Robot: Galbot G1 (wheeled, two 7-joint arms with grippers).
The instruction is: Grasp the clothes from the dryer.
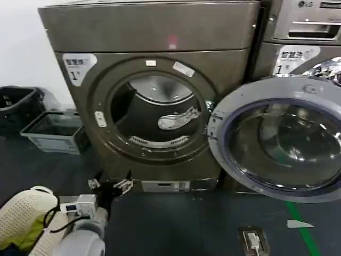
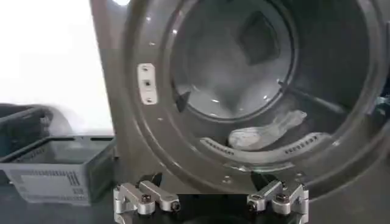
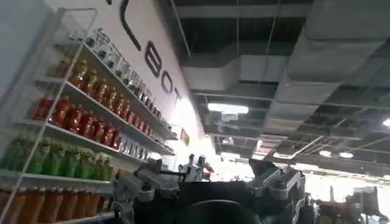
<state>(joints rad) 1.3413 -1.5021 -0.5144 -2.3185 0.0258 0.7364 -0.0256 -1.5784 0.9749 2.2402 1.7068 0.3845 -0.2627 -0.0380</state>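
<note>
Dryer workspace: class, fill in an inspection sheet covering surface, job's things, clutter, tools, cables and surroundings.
Surface: dark floor, green tape stripe at right.
Job's things: large bronze-grey front-loading dryer, round glass door swung open; small whitish fabric bundle lying low in the steel drum.
Clutter: grey plastic crate, black bin, white perforated basket with yellow-green cloth.
Tools: left tool open, low before the drum mouth, apart from the bundle; right tool open, pointing at the ceiling.
Cables: black wires on the left arm.
Surroundings: silver LG machine; bottle shelves.
</note>
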